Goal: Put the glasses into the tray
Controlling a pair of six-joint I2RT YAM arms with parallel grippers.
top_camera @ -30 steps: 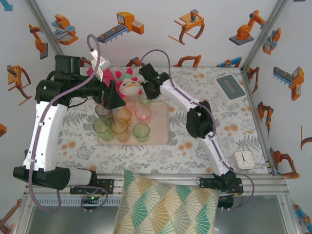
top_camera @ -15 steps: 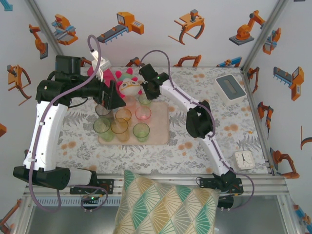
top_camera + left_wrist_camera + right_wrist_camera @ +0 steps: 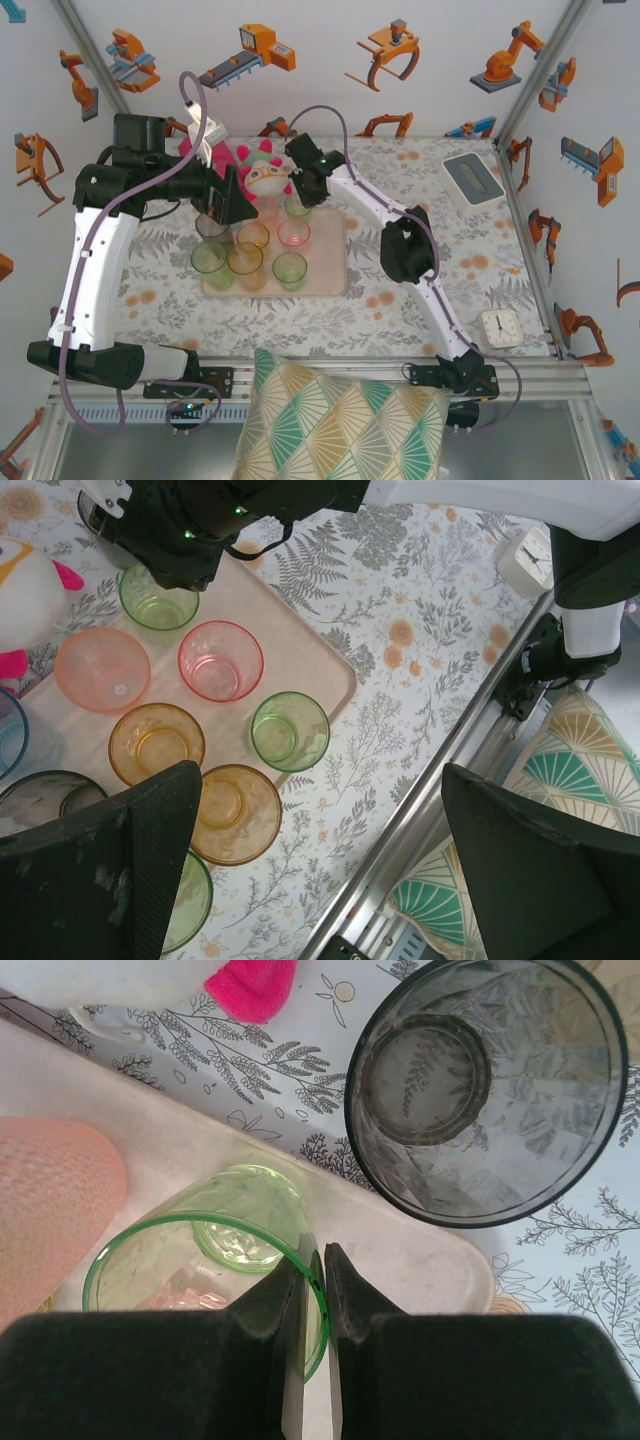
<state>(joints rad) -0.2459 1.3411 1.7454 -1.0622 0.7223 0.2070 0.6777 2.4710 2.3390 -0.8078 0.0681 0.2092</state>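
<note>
glasses [image 3: 245,262]: mostly standing on tray [image 3: 325,280]. green glass [image 3: 200,1260] at far tray corner, rim clenched by right gripper [image 3: 313,1260]; smoky grey glass [image 3: 485,1090] just beside, off tray. left gripper [image 3: 320,810] spread wide, empty. unchanged from a second ago: placement likely pending release.

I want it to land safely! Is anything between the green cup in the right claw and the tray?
Nothing visible. The right gripper pinches the green glass by its rim, right above the tray's corner. The grey glass stands beside it, off the tray.
</note>
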